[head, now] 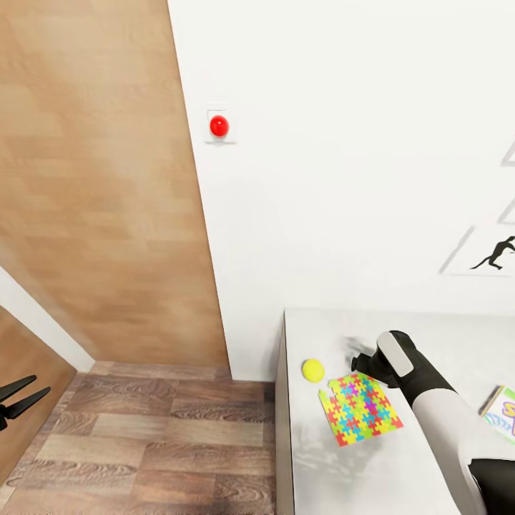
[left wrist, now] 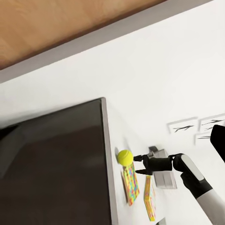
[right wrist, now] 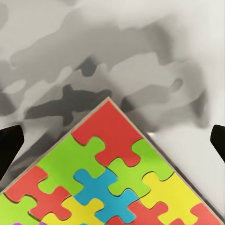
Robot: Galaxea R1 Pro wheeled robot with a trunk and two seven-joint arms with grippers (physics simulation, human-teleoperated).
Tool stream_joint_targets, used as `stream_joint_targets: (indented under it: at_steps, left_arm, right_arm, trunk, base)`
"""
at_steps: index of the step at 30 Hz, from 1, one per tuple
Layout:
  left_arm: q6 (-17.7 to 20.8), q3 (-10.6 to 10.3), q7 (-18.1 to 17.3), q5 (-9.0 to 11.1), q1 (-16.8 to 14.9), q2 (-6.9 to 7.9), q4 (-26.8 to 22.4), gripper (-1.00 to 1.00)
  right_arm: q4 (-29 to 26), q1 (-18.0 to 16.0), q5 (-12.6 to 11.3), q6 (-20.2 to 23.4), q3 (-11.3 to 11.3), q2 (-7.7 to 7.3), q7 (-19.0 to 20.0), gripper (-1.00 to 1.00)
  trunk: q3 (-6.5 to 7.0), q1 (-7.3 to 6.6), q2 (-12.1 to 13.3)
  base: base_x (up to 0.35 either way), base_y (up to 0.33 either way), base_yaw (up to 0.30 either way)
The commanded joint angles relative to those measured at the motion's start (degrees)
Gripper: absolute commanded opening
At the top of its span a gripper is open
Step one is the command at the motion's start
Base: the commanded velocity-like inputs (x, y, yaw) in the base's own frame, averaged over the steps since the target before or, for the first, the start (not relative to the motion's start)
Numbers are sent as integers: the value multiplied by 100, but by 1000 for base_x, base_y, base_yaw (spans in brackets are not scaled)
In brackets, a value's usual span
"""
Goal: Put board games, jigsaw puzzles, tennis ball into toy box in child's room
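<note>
At the lower left edge of the head view, the left gripper (head: 18, 402) is seen hanging over the wood-plank floor (head: 143, 436), its two dark fingers spread apart and holding nothing. Higher up, left of centre, a red button (head: 219, 126) is mounted on the white wall (head: 343, 179). Toward the lower centre, the tennis ball (head: 312, 370) is found resting near the left end of the pale grey table (head: 315, 472). Just right of the ball, and apart from it, a jigsaw puzzle (head: 360, 408) lies flat. The right gripper (head: 363, 363) is poised directly over the puzzle's upper corner; in the right wrist view its dark fingertips (right wrist: 9, 147) are seen at both frame edges, wide apart and empty, with the puzzle corner between them. At the right edge, part of a Skip-Bo board game (head: 503, 413) is visible. The toy box cannot be clearly made out.

The step in hand is judged to be the pick-up of the jigsaw puzzle. A descent onto the thin slab's edge and a closing of the fingers are called for next; a shallow grip could slip.
</note>
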Motion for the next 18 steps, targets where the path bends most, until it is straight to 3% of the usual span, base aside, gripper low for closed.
stream_joint_targets:
  at_steps: [1, 18]
  left_arm:
    - [61, 1, -24, -6, -4, 1, -1, 100]
    - [61, 3, -24, -6, -3, 1, -2, 100]
  right_arm:
    - [-7, -4, -59, 11, 13, -5, -54, 100]
    - [-7, -4, -66, 12, 13, -7, -54, 100]
  trunk:
    - [-18, 3, -11]
    - [-38, 3, -11]
  base:
    - [0, 0, 0]
    - [0, 0, 0]
